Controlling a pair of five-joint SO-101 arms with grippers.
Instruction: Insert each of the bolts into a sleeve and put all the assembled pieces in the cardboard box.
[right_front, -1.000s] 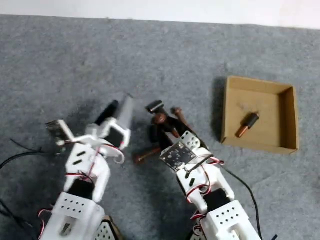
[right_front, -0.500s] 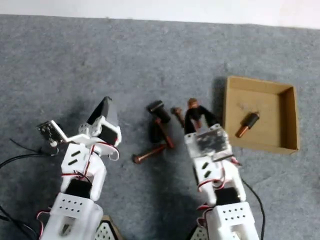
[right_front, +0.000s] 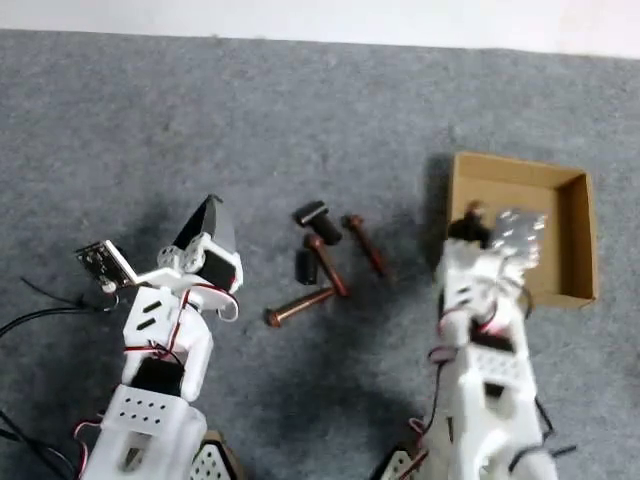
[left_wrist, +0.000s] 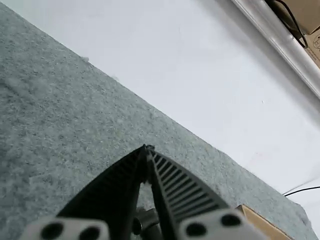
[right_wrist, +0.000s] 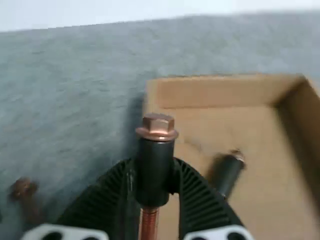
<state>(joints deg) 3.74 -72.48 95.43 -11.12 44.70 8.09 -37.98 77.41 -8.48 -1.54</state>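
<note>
My right gripper (right_wrist: 152, 170) is shut on a black sleeve (right_wrist: 154, 165) with a copper bolt through it, its head (right_wrist: 157, 127) sticking out above the fingers. In the high view that gripper (right_front: 470, 218) hangs over the left wall of the cardboard box (right_front: 530, 190). One assembled piece (right_wrist: 227, 170) lies inside the box (right_wrist: 225, 100). On the mat between the arms lie three loose copper bolts (right_front: 364, 243) (right_front: 328, 268) (right_front: 298, 305) and three black sleeves (right_front: 312, 214) (right_front: 306, 266). My left gripper (right_front: 211, 212) is shut and holds nothing, left of that pile; its tips (left_wrist: 146, 150) point over bare mat.
Grey mat (right_front: 150, 120) covers the table, with a white surface (right_front: 320, 15) beyond its far edge. A black cable (right_front: 40, 300) trails beside the left arm's base. The box's walls stand up from the mat at the right.
The right arm swung right from the middle pile to the box, carrying the sleeved bolt. The left arm pulled back a little to the left, then kept still.
</note>
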